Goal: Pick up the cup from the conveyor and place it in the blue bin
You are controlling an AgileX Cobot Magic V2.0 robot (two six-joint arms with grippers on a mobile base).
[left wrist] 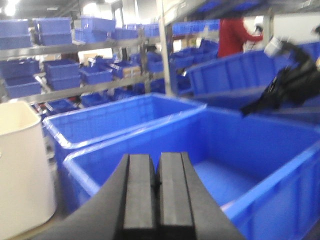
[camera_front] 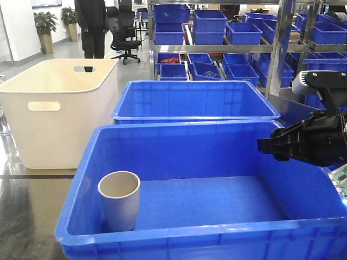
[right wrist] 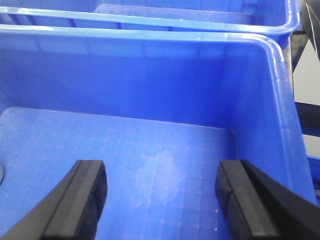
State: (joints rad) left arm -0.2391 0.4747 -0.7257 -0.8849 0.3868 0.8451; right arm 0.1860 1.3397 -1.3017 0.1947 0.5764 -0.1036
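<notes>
Pads of the right pincer (right wrist: 160, 197) stand wide apart with nothing between them, poised over the bare floor at the right end of the bin (camera_front: 76, 179). The left pincer (left wrist: 157, 195) has its pads pressed flat together, empty, just outside the bin's near rim. The cup (camera_front: 119, 199) stands upright in the bin's left corner, close to the wall, well apart from either pincer. It looks like a light, stiff, smooth beige tumbler, likely slippery and easy to tip; a hold across the upper body just below the rim would suit it. No conveyor shows in these views.
</notes>
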